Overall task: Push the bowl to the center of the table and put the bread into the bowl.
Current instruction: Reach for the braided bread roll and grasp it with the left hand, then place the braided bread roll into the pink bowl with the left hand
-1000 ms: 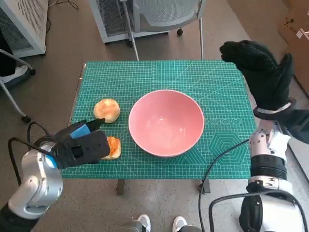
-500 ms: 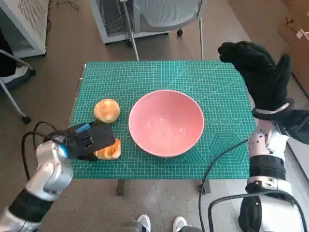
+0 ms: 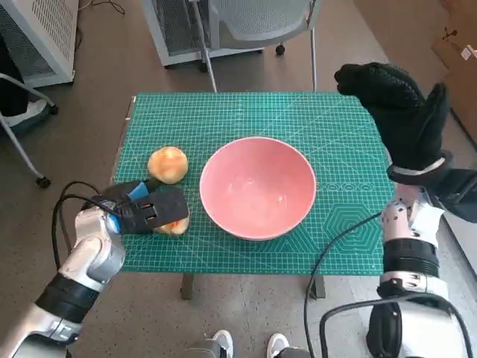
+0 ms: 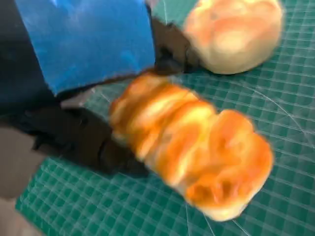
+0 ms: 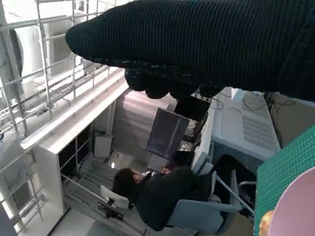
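2 bread pieces lie on the green cutting mat (image 3: 246, 115), both on the left side of the pink bowl (image 3: 257, 187). The left hand's black fingers (image 4: 93, 142) curl round one end of the long, glazed bread (image 4: 192, 155), which rests on the mat a little way in from the edge nearest the robot, just beside the bowl's left rim. The left hand (image 3: 149, 210) covers most of it in the head view. The round bun (image 3: 168, 164) sits just beyond that hand, near the bowl but apart from it. The bowl stands about mid-table with nothing in it. The right hand (image 3: 399, 112) is raised above the table's far right corner, well clear of the bowl, its gloved fingers spread and holding nothing. A person (image 5: 162, 194) sits in a chair in the room behind.
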